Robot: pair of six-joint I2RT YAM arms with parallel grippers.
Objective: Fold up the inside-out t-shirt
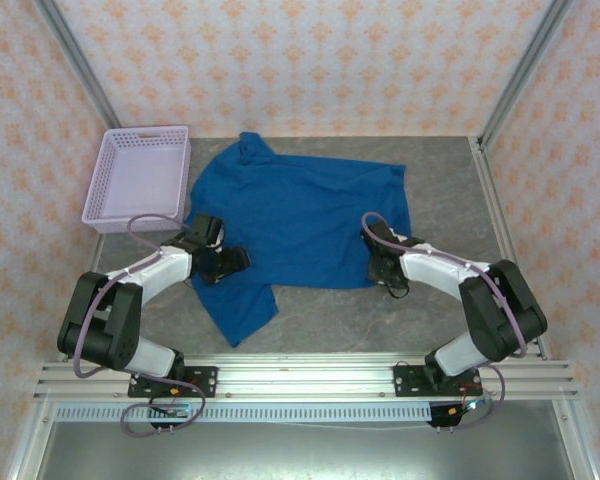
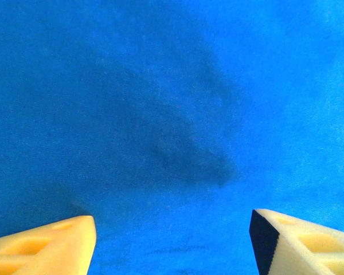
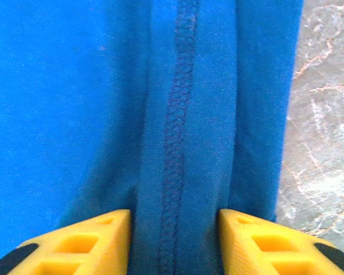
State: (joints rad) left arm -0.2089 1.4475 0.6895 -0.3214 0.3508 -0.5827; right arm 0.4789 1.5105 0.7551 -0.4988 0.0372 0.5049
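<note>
On the grey marbled tabletop (image 1: 440, 200) lies a royal-blue cotton t-shirt (image 1: 300, 215). The left gripper (image 2: 172, 243) gapes wide over it. The right gripper (image 3: 175, 238) stands narrow astride a seamed fold, grip uncertain.

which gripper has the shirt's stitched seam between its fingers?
The right gripper: a stitched seam of the t-shirt runs between its yellow fingers, near the bare table. The left gripper stands open over plain, seamless fabric.

A grey marbled table (image 1: 440, 200) carries a blue t-shirt (image 1: 300, 225) spread mid-frame and a lavender basket (image 1: 140, 175) at upper left.
</note>
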